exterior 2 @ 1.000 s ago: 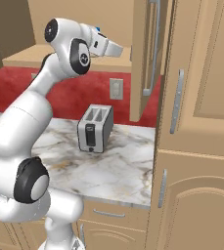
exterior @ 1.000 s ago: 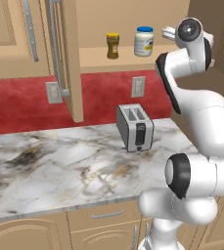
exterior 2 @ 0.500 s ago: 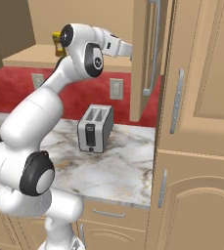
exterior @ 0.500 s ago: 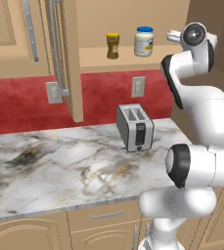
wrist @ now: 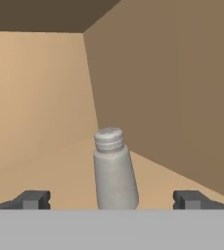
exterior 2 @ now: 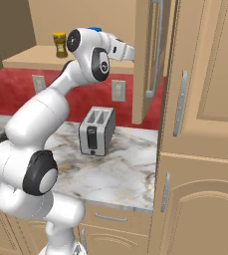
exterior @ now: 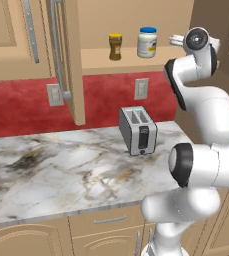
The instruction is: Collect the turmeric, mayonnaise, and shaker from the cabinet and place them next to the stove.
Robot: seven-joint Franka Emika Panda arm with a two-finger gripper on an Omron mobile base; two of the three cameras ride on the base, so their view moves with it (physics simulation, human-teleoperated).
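- Shaker [wrist: 114, 168]: slim pale grey cylinder with a ribbed, narrower cap, standing upright on the cabinet shelf in the hand view, near the back corner where two tan walls meet. Its foot is cut off at the bottom of that view.
- Pincer [wrist: 112, 200]: the two dark finger tips stand wide apart, one on each side of the shaker, touching nothing and holding nothing. In the left base view a pale tip of the hand pokes out beside the wrist, level with the shelf.
- Mayonnaise [exterior: 147, 42]: squat white jar with a blue lid, on the open shelf, just left of the robot's wrist. In the right base view the arm hides all but a sliver of blue lid.
- Turmeric [exterior: 115, 47]: amber-brown jar with a yellow lid, on the same shelf, near the mayonnaise and to its left, not touching it; also seen at [exterior 2: 59, 45].
- Cabinet [exterior: 71, 60]: light tan wall unit, its door swung open edge-on with a long silver bar handle; the top is cut off.
- Toaster [exterior: 138, 130]: steel, two slots, on the marble surface [exterior: 46, 170] below the shelf.
- Wall outlets [exterior: 141, 88] on the red backsplash; the cabinet door partly covers the left one.
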